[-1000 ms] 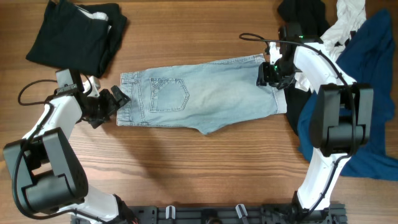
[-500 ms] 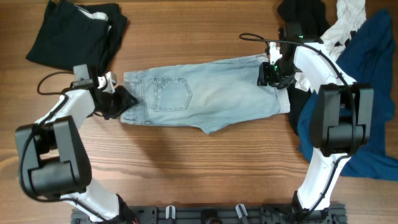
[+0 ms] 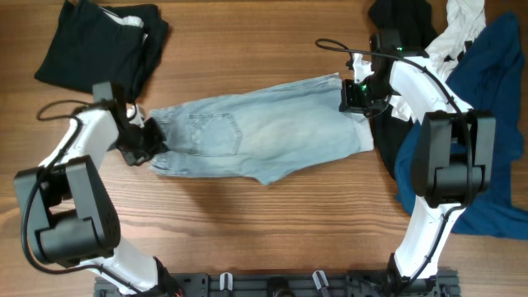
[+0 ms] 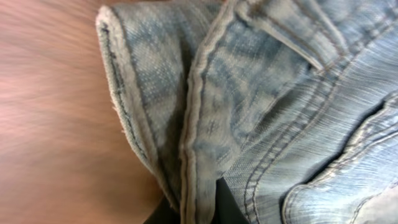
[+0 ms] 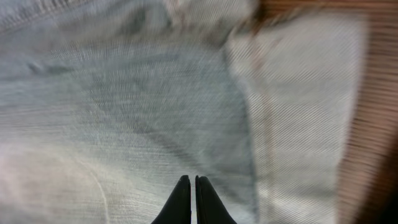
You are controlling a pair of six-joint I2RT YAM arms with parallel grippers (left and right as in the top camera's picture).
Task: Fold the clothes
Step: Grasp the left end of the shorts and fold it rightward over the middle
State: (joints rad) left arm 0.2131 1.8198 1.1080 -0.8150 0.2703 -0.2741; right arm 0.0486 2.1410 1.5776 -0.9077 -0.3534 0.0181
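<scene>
Pale denim shorts (image 3: 264, 128) lie stretched across the middle of the wooden surface (image 3: 247, 231), waistband toward the left of the frame and leg hems toward the right. The left fingers (image 3: 149, 140) are clenched on the waistband end, and in the left wrist view the thick seamed edge of the shorts (image 4: 298, 93) is bunched upright between them. The right fingers (image 3: 353, 93) are pinched on the upper right hem corner, their dark tips pressed together against the denim (image 5: 124, 93). A black garment (image 3: 95, 45) sits in the upper left. At the right edge black (image 3: 404, 16), white (image 3: 458, 25) and deep-blue cloth (image 3: 495, 124) lie heaped.
</scene>
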